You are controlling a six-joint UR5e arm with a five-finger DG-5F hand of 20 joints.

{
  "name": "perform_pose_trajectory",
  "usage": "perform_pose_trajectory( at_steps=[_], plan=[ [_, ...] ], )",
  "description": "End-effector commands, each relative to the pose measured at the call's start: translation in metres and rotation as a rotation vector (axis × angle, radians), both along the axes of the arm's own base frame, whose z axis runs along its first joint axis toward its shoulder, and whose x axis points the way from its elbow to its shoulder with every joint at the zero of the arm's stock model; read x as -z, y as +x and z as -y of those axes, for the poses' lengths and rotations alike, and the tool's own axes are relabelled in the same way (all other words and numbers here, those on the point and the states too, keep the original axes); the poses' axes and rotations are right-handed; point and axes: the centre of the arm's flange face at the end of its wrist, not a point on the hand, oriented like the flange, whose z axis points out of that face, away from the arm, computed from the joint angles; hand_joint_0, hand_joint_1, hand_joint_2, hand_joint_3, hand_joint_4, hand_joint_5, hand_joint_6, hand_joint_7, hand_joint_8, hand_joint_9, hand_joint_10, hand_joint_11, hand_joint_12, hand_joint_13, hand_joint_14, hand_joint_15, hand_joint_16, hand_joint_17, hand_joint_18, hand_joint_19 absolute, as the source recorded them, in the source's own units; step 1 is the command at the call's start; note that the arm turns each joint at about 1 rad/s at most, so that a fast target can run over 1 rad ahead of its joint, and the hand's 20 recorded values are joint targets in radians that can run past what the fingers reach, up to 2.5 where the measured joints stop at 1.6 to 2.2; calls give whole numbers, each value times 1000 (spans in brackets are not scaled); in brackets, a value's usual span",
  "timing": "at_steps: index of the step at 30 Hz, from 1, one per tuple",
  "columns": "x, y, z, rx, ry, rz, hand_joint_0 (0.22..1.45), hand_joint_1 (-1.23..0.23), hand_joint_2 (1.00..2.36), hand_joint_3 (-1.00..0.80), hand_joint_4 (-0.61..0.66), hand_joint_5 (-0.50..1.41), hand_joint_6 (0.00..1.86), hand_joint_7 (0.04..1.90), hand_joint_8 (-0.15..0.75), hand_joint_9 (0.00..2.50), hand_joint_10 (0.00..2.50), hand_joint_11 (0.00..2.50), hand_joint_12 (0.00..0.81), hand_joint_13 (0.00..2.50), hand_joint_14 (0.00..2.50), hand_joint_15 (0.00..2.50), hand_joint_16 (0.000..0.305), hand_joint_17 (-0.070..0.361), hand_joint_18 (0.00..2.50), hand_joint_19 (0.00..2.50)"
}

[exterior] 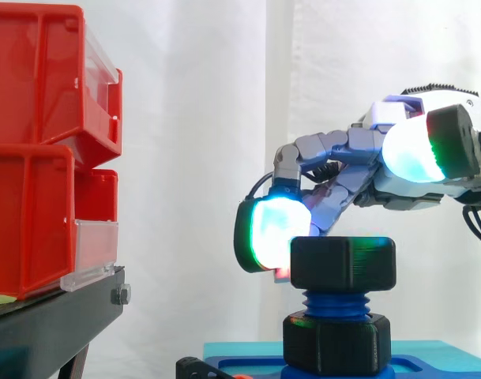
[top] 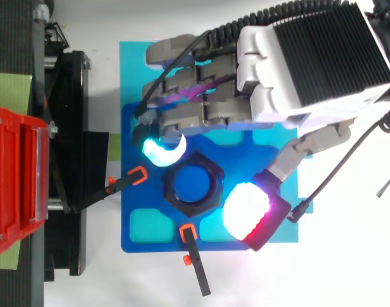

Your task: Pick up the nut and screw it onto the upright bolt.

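1. White counter (top: pixel 348 268) carried a turquoise mat (top: pixel 134 77), and on the mat lay a blue base plate (top: pixel 143 244). At the plate's front edge, nearest to the side camera, an orange-and-black clamp (top: pixel 193 256) gripped it. A second clamp (top: pixel 121 184) held its left edge.
2. Next came the thumb pad (exterior: pixel 414 150) of the hand (top: pixel 310 64), glowing white. In the side view it stood higher than the nut, so it was not pressing on it.
3. In the middle of the plate stood the upright bolt (exterior: pixel 333 304), blue and threaded. The black nut (exterior: pixel 343 264) sat level on its top end. From above, the blue end of the bolt showed inside the hole of the nut. A few turns of bare thread were visible between the nut and a second black hexagonal piece (exterior: pixel 336 343) at the bolt's foot.
4. Behind the nut, a fingertip pad (exterior: pixel 272 233) glowed cyan-green at the nut's height. It was touching the nut's far-left side or standing just beside it; I could not tell which. The hand was therefore spread loosely over the nut and clasped nothing.
5. To the left, well apart, red bins (exterior: pixel 35 158) rested on a black stand (exterior: pixel 50 324). A white curtain (exterior: pixel 208 118) closed the background.
6. My judgement: the picking up and the placing on the bolt seemed done. Whether the thread had caught was not visible. The remaining work was probably to turn the nut further down.
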Motion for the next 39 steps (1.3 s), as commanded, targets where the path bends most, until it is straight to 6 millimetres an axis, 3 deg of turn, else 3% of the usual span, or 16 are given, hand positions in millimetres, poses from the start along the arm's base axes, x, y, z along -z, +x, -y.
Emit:
perform_pose_trajectory(
  at_steps=[1, 10, 17, 20, 25, 30, 39],
  plan=[
    [2, -3, 8, 9, -5, -12, 502, -242, 1000, -500, 220, 4, 505, 1396, 289, 860, 0, 0, 299, 597, 0, 0, 29, 66, 300, 0],
    [4, -8, 21, 19, -18, -30, 512, -260, 1000, -500, 131, 58, 500, 1565, 275, 1050, 0, 0, 272, 700, 0, 0, 26, 59, 408, 0],
    [3, -9, 26, 19, -18, -30, 517, -273, 1000, -500, 39, 69, 554, 1452, 227, 1243, 0, 0, 236, 808, 0, 0, 22, 49, 551, 0],
    [3, -9, 28, 19, -18, -30, 512, -260, 1000, -500, 92, 67, 505, 1526, 234, 1251, 0, 0, 241, 814, 0, 0, 22, 50, 553, 0],
    [2, -9, 29, 21, -16, -24, 498, -226, 1000, -500, 257, -31, 506, 1117, 273, 1136, 0, 0, 278, 746, 0, 0, 27, 61, 481, 0],
    [-13, -2, 28, 8, -13, 16, 488, -218, 1000, -500, 236, -102, 503, 780, 264, 1026, 0, 0, 298, 704, 0, 0, 32, 71, 456, 0],
    [-19, 3, 19, -42, 3, 65, 484, -220, 1000, -500, 164, -140, 501, 642, 241, 882, 0, 0, 307, 641, 0, 0, 33, 75, 385, 0]
  ],
)
